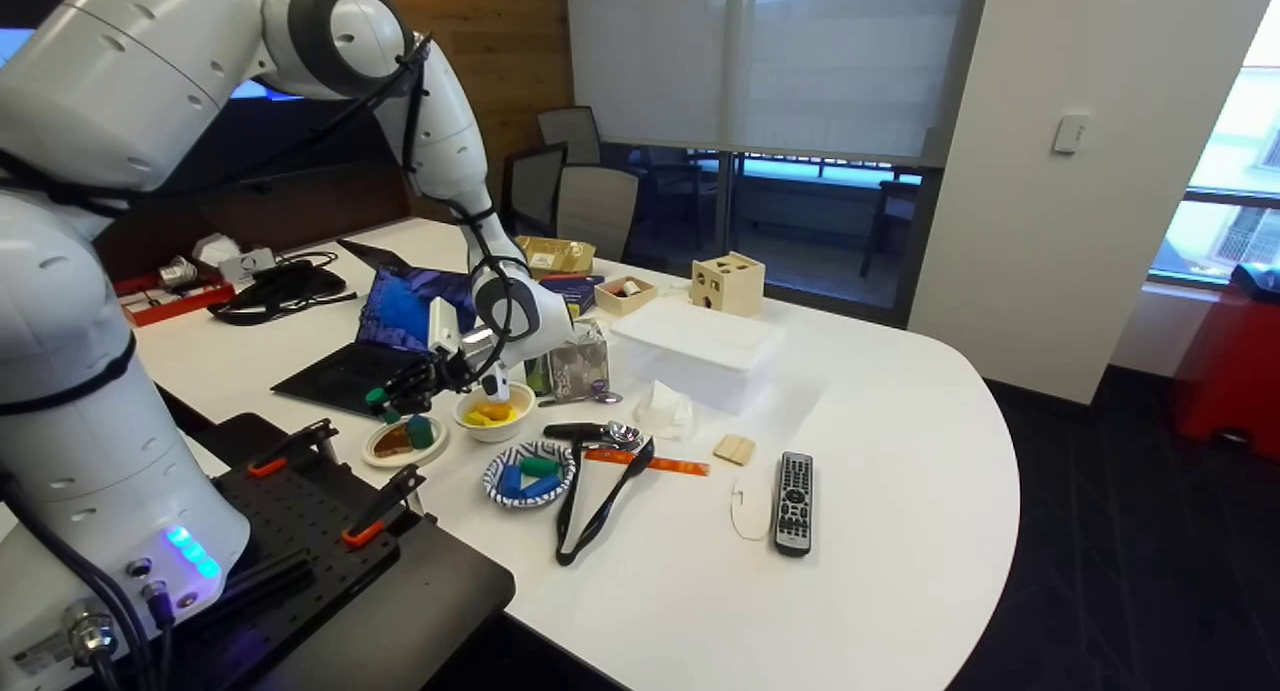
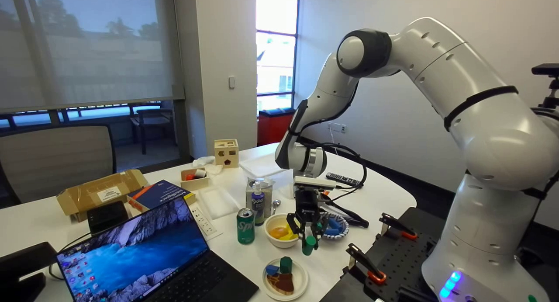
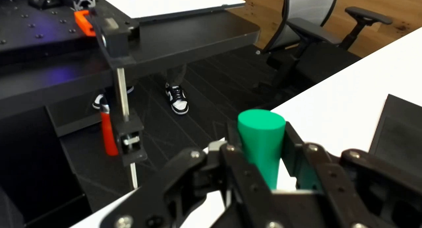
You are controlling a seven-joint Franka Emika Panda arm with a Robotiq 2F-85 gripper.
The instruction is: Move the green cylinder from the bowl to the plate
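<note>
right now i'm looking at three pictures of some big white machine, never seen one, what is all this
The white machine is a robot arm. Two pictures are shot from different places outside it; the close-up is the wrist view, looking out past the pincer, its version of a hand. That pincer is closed on a green cylinder, held clear of the white table. On the table are a plate with toy-like pieces, a pale bowl with yellow things, a patterned dish of blue and green pieces, a laptop and a remote control, among other things.

Office meeting room | long white table (image 1: pixel 900 491) | mesh-backed chairs (image 1: pixel 597 209) | roller blind (image 1: pixel 645 61) | laptop (image 2: pixel 144 249)
</note>
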